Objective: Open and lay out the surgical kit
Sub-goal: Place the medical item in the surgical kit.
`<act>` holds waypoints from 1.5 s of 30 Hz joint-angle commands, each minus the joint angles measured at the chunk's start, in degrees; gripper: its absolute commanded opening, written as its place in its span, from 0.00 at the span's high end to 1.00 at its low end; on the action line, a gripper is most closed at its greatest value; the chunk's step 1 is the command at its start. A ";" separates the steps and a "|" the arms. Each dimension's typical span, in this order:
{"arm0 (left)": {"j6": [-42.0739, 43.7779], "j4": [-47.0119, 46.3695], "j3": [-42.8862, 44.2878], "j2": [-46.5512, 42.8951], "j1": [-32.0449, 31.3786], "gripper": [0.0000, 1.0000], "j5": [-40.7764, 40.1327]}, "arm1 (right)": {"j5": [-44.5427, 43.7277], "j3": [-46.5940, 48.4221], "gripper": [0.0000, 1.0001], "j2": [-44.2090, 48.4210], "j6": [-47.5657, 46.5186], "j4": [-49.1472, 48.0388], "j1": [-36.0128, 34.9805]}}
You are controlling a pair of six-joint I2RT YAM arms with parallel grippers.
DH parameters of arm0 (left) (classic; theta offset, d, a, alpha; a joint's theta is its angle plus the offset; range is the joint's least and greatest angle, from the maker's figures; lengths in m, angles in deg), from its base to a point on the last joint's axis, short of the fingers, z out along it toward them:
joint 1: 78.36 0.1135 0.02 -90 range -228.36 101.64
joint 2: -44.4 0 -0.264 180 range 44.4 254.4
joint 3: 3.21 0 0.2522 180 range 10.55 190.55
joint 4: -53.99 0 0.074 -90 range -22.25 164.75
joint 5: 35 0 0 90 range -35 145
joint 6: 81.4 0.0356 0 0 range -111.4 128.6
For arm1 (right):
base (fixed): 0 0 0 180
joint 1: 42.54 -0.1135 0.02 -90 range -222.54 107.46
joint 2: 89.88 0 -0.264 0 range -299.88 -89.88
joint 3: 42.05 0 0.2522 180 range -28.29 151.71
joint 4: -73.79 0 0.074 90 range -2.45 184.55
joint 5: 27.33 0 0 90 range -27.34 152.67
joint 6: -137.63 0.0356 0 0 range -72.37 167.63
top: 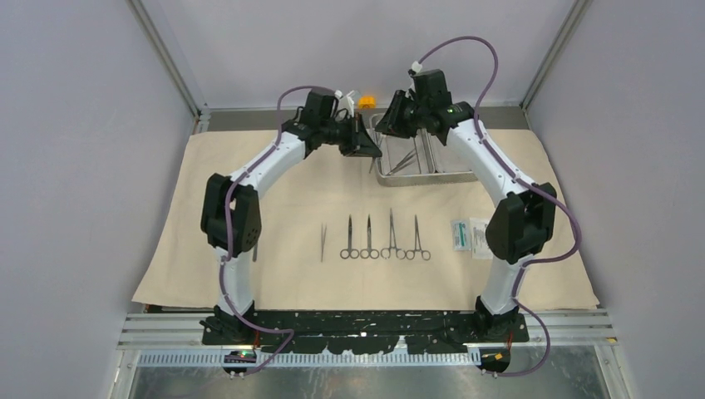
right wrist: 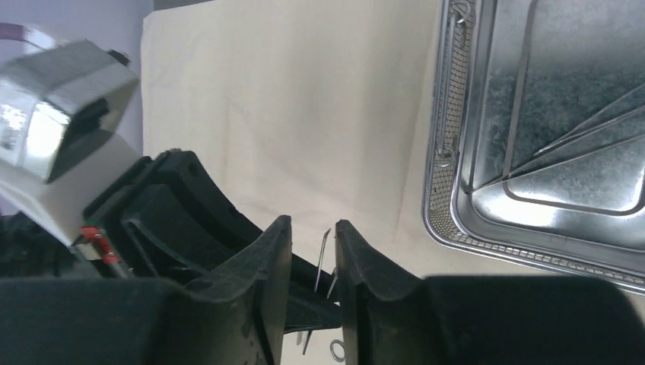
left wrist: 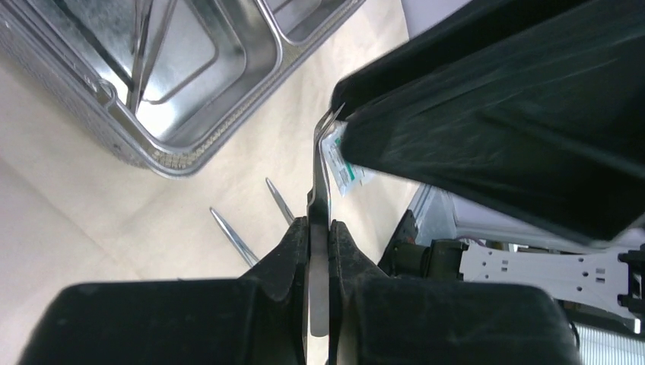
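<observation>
Left wrist view: left claw (left wrist: 319, 226) pinches a thin steel tool (left wrist: 318, 175); right claw (right wrist: 312, 225) narrowly parted, tray (right wrist: 446, 228) at ten o'clock.

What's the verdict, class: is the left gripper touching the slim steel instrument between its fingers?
Touching. In the left wrist view, the left gripper clamps the steel instrument from both sides, no gap.

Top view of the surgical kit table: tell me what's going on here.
The kit is partway laid out. The beige cloth is spread flat, with tweezers, four ring-handled clamps and two packets in a row near the arms. The left gripper is shut on a slim steel instrument, held above the cloth beside the tray. The right gripper hovers open close by. A few instruments lie in the tray.
</observation>
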 commanded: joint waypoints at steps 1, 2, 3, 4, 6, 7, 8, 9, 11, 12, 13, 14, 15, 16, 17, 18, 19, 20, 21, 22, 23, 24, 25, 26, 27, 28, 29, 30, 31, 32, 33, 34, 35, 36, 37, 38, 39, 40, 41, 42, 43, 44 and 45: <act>2.38 -3.94 -5.24 -6.95 1.59 1.00 5.11 | 3.82 1.17 0.62 6.11 -6.10 -4.46 0.43; 2.68 -4.44 -7.21 -8.02 1.87 1.00 5.54 | 4.65 1.05 0.60 6.45 -7.13 -4.64 0.42; 2.80 -5.07 -9.50 -9.68 2.14 1.00 5.90 | 5.55 0.76 0.59 6.86 -7.94 -4.80 0.42; 2.70 -6.33 -12.17 -11.30 2.48 1.00 6.17 | 6.39 0.43 0.59 7.43 -8.75 -5.17 0.42; 2.17 -8.93 -18.38 -15.02 3.24 1.00 6.15 | 7.97 -0.77 0.58 8.40 -10.52 -5.83 0.50; 2.10 -10.19 -21.79 -17.00 3.72 1.00 5.77 | 8.59 -1.30 0.58 8.85 -11.46 -5.95 0.45; 2.19 -10.91 -24.63 -19.03 4.17 1.00 5.37 | 9.27 -1.95 0.58 9.25 -12.32 -6.17 0.44; 2.41 -11.45 -27.63 -21.14 4.76 1.00 4.94 | 9.76 -2.64 0.58 9.65 -13.22 -6.23 0.45; 2.73 -12.02 -33.34 -24.65 5.84 1.00 5.03 | 11.99 -5.01 0.58 10.32 -13.62 -7.84 0.43; 2.67 -13.45 -35.67 -26.19 6.35 1.00 5.75 | 13.96 -6.60 0.58 10.54 -13.52 -9.21 0.47; 2.65 -14.67 -37.36 -27.45 6.43 1.00 7.06 | 16.59 -8.51 0.58 10.72 -12.98 -11.19 0.37; 2.80 -15.00 -38.37 -28.30 6.44 1.00 8.62 | 19.47 -10.36 0.58 10.80 -11.90 -13.63 0.34; 3.23 -14.89 -39.21 -28.78 6.53 1.00 10.19 | 22.02 -12.30 0.57 10.77 -11.13 -16.32 0.31; 3.34 -14.73 -39.94 -29.31 6.84 0.99 11.70 | 24.13 -13.67 0.54 10.66 -10.62 -18.40 0.20; 3.25 -14.98 -40.80 -29.86 7.33 0.99 13.00 | 25.82 -14.59 0.51 10.43 -10.52 -20.42 0.03; 2.94 -15.72 -41.95 -30.60 7.82 0.99 14.21 | 27.44 -15.58 0.48 10.23 -10.71 -21.48 -0.25; 2.29 -16.99 -43.27 -31.44 8.31 0.99 15.23 | 29.43 -15.99 0.45 9.89 -11.10 -22.31 -0.56; 1.75 -18.80 -44.71 -32.31 8.74 0.99 16.40 | 31.09 -16.36 0.42 9.62 -11.08 -23.19 -0.84; 1.31 -20.15 -45.89 -33.04 8.92 1.00 17.21 | 32.99 -16.80 0.40 9.37 -10.97 -24.23 -1.16; 0.87 -21.81 -46.76 -33.68 9.03 1.00 18.06 | 34.64 -17.08 0.38 9.09 -11.07 -24.86 -1.57; 0.41 -22.90 -47.42 -34.11 9.07 1.00 18.89 | 36.82 -17.35 0.38 8.84 -11.10 -25.66 -2.03; 0.18 -23.78 -48.00 -34.54 9.08 1.00 19.62 | 38.68 -17.49 0.37 8.61 -11.26 -26.10 -2.42; -0.02 -24.28 -48.13 -34.88 9.15 1.00 20.37 | 39.76 -17.62 0.37 8.51 -11.66 -26.24 -2.91; -0.14 -24.69 -48.22 -35.14 9.16 1.00 21.22 | 40.81 -17.88 0.37 8.42 -12.25 -26.21 -3.29; -0.28 -25.04 -48.23 -35.33 9.17 1.00 21.93 | 41.65 -18.02 0.36 8.33 -12.85 -26.01 -3.54; -0.62 -25.58 -48.15 -35.61 9.17 1.00 22.96 | 42.71 -18.28 0.36 8.14 -13.05 -26.01 -3.69; -0.94 -26.01 -48.16 -35.67 9.21 1.00 23.85 | 43.79 -18.72 0.36 8.06 -13.07 -26.40 -3.73; -1.14 -26.33 -48.14 -35.87 9.25 1.00 24.60 | 44.56 -19.13 0.36 8.02 -13.06 -26.64 -3.82; -1.20 -26.45 -48.14 -35.93 9.21 1.00 25.27 | 45.53 -19.63 0.36 8.04 -13.03 -27.17 -3.85; -1.25 -26.59 -48.22 -36.08 9.25 1.00 25.66 | 46.46 -20.05 0.36 8.04 -12.81 -27.75 -3.88; -1.29 -26.87 -48.37 -36.16 9.21 1.00 25.98 | 47.58 -20.29 0.36 7.96 -12.73 -28.03 -3.88; -1.34 -27.13 -48.49 -36.20 9.25 1.00 26.31 | 48.22 -20.45 0.36 8.01 -12.74 -28.20 -3.90; -1.32 -27.23 -48.56 -36.24 9.25 1.00 26.34 | 48.77 -20.69 0.36 8.03 -12.70 -28.30 -4.00; -1.37 -27.37 -48.58 -36.29 9.32 1.00 26.47 | 49.30 -20.94 0.37 8.04 -12.62 -28.43 -3.98; -1.34 -27.50 -48.58 -36.29 9.34 1.00 26.52 | 49.88 -21.26 0.37 8.08 -12.43 -28.64 -3.97; -1.38 -27.57 -48.58 -36.35 9.34 1.00 26.56 | 50.32 -21.55 0.39 8.12 -12.26 -28.90 -4.00; -1.32 -27.79 -48.63 -36.33 9.34 1.00 26.46 | 50.81 -21.90 0.39 8.19 -12.05 -29.35 -4.01; -1.30 -27.91 -48.71 -36.42 9.34 1.00 26.36 | 51.16 -22.32 0.41 8.32 -11.57 -29.98 -4.02; -1.23 -28.03 -48.91 -36.48 9.34 1.00 26.34 | 51.35 -22.80 0.41 8.50 -11.05 -30.85 -4.02; -1.07 -28.12 -49.05 -36.61 9.34 1.00 26.26 | 51.49 -23.29 0.42 8.62 -10.11 -32.24 -4.05; -0.90 -28.16 -49.25 -36.72 9.34 1.00 26.25 | 51.72 -23.81 0.43 8.65 -8.63 -34.32 -4.05; -0.86 -28.14 -49.34 -36.73 9.34 1.00 26.25 | 52.06 -24.19 0.44 8.61 -7.20 -36.26 -4.06; -0.81 -28.10 -49.37 -36.70 9.34 1.00 26.22 | 52.27 -24.46 0.45 8.53 -5.82 -37.73 -4.04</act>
